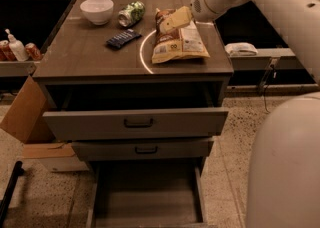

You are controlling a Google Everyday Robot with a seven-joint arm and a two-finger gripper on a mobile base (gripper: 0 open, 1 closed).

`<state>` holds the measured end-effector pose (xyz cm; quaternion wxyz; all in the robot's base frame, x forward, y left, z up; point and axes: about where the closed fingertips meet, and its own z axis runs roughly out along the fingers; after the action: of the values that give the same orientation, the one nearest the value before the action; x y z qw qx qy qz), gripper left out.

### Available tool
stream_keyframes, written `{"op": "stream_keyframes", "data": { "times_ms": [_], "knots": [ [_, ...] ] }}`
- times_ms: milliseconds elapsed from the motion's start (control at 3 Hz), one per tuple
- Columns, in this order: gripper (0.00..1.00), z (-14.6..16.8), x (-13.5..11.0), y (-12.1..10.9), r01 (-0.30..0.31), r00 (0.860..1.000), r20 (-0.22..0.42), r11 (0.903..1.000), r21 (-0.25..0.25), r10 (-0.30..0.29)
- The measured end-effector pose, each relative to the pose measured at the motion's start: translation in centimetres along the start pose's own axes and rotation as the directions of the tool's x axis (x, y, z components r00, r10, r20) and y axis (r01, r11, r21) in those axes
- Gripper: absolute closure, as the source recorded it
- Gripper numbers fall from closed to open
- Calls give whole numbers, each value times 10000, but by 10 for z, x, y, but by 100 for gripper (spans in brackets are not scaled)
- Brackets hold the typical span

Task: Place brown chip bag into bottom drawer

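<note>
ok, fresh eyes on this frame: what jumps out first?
The big white arm sweeps in from the upper right, with its pincer at the far end of the brown chip bag, which lies on the cabinet top. Below, the bottom drawer stands pulled out, down by the floor.

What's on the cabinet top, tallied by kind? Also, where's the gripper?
white bowl: 1
green can: 1
dark blue packet: 1
brown chip bag: 1
Total: 4
The gripper is at the far end of the brown chip bag.
</note>
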<state>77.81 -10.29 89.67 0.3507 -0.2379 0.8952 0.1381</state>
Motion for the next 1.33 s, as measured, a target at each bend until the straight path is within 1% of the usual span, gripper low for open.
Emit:
{"op": "stream_keyframes", "data": {
  "times_ms": [333, 1000, 1333],
  "knots": [
    [0, 18, -8, 11, -91, 9984, -551, 9991, 404, 113],
    [2, 50, -9, 18, -301, 9907, -1296, 9954, 905, 417],
    [24, 60, -5, 19, -407, 9866, -1536, 9944, 971, 554]
  ]
}}
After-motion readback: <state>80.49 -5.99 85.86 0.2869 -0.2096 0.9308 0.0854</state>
